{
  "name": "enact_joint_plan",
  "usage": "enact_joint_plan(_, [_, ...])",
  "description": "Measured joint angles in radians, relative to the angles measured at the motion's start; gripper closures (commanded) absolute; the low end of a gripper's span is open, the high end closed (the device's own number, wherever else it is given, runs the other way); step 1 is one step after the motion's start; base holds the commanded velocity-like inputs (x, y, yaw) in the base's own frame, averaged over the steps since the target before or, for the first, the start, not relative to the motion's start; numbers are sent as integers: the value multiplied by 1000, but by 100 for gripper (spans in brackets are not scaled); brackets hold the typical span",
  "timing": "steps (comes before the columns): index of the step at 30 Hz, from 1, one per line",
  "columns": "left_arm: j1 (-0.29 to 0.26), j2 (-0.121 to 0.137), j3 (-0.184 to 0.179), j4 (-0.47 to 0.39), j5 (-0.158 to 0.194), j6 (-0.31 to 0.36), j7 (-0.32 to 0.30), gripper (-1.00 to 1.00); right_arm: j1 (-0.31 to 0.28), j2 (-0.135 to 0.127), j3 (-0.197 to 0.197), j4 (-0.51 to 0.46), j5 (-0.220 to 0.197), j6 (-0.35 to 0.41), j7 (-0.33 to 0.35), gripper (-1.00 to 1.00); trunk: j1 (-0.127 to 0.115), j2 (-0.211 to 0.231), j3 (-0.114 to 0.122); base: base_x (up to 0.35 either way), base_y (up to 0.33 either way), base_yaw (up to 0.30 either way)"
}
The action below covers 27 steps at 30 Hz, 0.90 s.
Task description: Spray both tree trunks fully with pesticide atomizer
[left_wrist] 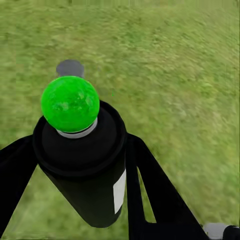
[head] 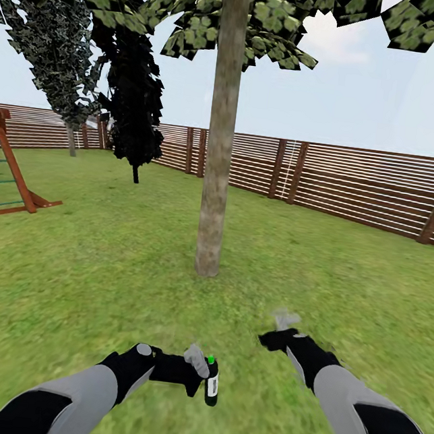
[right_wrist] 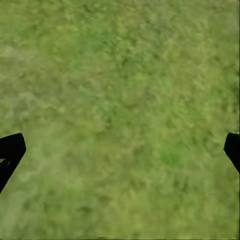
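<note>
The left gripper (left_wrist: 80,170) clasped the pesticide atomizer (left_wrist: 85,165) between its fingers mid-body, seemingly light, rigid and slick, while the right gripper (right_wrist: 120,150) stood spread, holding nothing.

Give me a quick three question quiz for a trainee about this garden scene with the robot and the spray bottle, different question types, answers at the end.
1. True or false: the left end effector is shut on the dark spray bottle with the green ball on top.
2. Multiple choice: the straight grey-brown tree trunk stands (A) ahead of the robot, apart from both arms, (B) touching the right end effector, (C) behind the brown slatted wooden fence.
3. Fill in: the right wrist view shows widely parted black fingertips over green ____.

Key: 1 true; 2 A; 3 grass.
</note>
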Motion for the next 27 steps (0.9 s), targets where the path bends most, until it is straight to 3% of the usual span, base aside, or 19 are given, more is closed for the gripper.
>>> enact_joint_plan(1, [0,0,52,-1,10,3,129,100,29,-11,-1,49,-13,-89,-140,-100,0,0,0,0,0,0])
enact_joint_plan(2, [0,0,98,-1,11,1,238,100,47,-16,-1,83,-32,-141,-226,-100,0,0,0,0,0,0])
enact_joint_plan(3, [0,0,124,0,9,-1,295,100,53,-18,0,100,-45,-161,-262,-100,0,0,0,0,0,0])
enact_joint_plan(4, [0,0,182,0,11,-1,389,100,64,-22,-1,132,-76,-191,-312,-100,0,0,0,0,0,0])
enact_joint_plan(6, [0,0,243,3,7,-4,505,100,97,-25,0,166,-152,-255,-366,-100,0,0,0,0,0,0])
enact_joint_plan(9, [0,0,274,4,7,-5,562,100,129,-25,2,182,-217,-355,-399,-100,0,0,0,21,0,0])
enact_joint_plan(12, [0,0,286,4,6,-6,583,100,141,-25,1,188,-244,-401,-414,-100,0,0,0,140,40,0])
enact_joint_plan(27, [0,0,289,7,6,-7,592,100,148,-22,2,193,-253,-417,-418,-100,-1,0,0,645,280,0])
